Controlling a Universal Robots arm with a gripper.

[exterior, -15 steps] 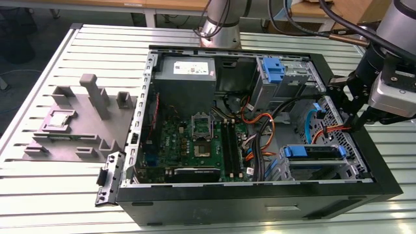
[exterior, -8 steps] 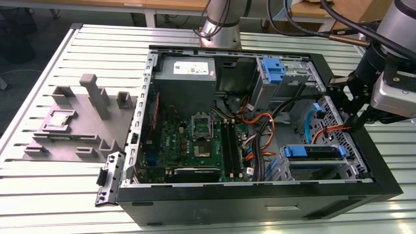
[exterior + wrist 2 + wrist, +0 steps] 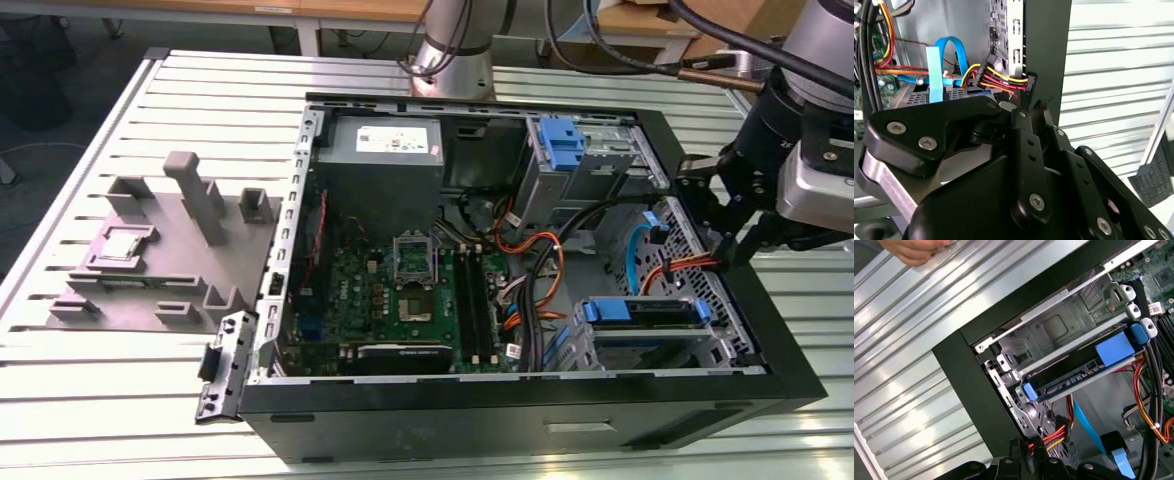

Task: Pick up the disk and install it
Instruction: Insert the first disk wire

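You see a black computer case (image 3: 534,400) on a ribbed silver-white surface (image 3: 120,400), the silver disk (image 3: 1079,372) framed in blue, a green motherboard (image 3: 387,290), and red, yellow and orange cables (image 3: 1004,80) near the black claw (image 3: 1029,112).

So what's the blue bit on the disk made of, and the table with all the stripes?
The disk sits in the case's drive cage. Its blue carrier frame looks like plastic: solid colour, matte, rounded moulded corners. The bay above it looks like bare sheet metal, grey and dully shiny, with stamped holes. The table seems to be metal too, probably aluminium: pale silver slats that catch the light.
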